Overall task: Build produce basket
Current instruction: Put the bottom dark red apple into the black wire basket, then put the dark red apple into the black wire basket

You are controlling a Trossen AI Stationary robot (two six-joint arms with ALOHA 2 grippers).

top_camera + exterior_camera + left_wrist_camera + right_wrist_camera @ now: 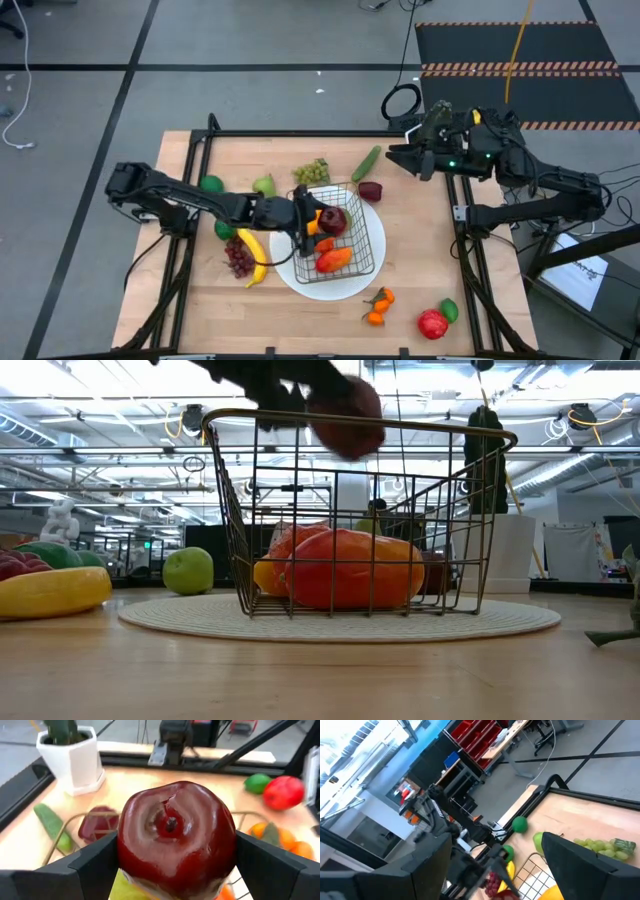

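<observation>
A dark wire basket [352,240] stands on a round white plate [330,285] mid-table, with orange peppers [334,259] inside it. My left gripper [315,222] reaches in from the table's left and is shut on a dark red apple [175,835], held at the basket's top rim [360,422]. More produce lies on the table: a banana [250,256], purple grapes [238,260], green grapes [312,172], a cucumber [366,162], a pear [264,185]. My right gripper [398,158] hovers open above the table's far right corner, holding nothing. My left gripper pinches the apple between its two fingers [95,865], one on each side of the fruit [131,845]. The fingers come from the table's left, slanting slightly down. The apple's stem dimple [170,824] faces back toward the wrist. It hangs clear, over the basket's middle.
Tangerines [378,305], a tomato [432,323] and a lime [449,309] lie near the front right. A dark red fruit [370,190] sits beside the basket's far right corner. A white pot with a cactus [70,757] stands at the far side. Another lime [211,184] lies far left.
</observation>
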